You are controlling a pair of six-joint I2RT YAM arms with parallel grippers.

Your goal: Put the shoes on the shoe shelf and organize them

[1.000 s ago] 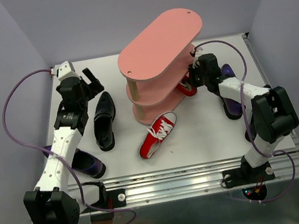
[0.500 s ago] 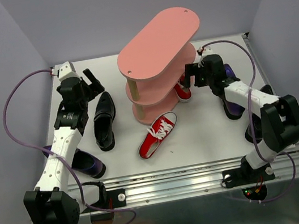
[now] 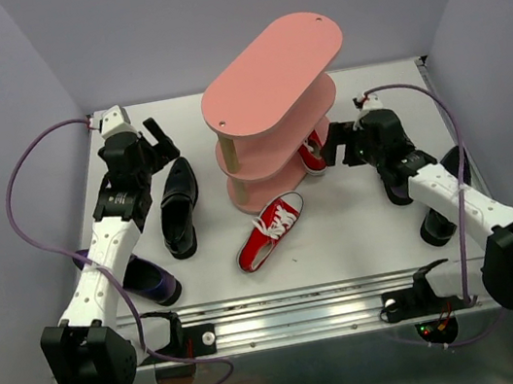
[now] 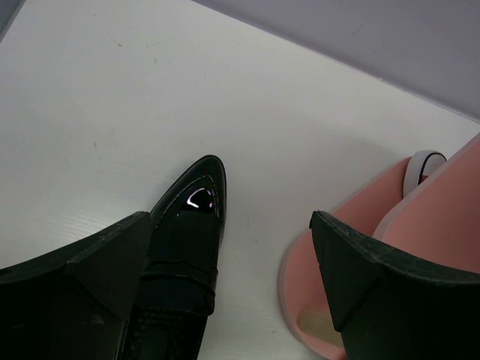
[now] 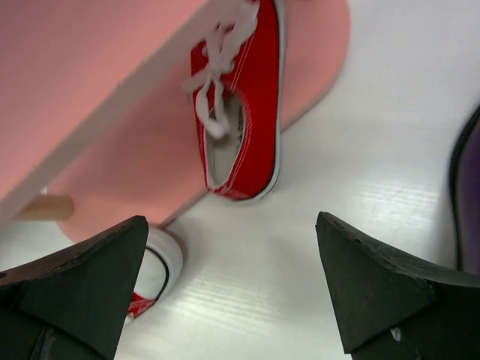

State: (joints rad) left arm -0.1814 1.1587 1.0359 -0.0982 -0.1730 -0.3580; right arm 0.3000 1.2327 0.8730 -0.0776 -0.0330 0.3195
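Shoes: one red pair half shelved, both grippers empty.
I see a red sneaker (image 5: 244, 105) lying on the bottom board of the pink shoe shelf (image 3: 276, 100), its heel poking past the board's edge. My right gripper (image 5: 231, 219) sits just off that heel, jaws spread wide, holding nothing. The second red sneaker (image 3: 271, 232) lies on the table (image 3: 341, 227) in front of the shelf. My left gripper (image 4: 231, 217) hovers over the black loafer (image 4: 184, 262) beside the shelf, jaws also spread.

No legible text, labels, brands or numbers anywhere.
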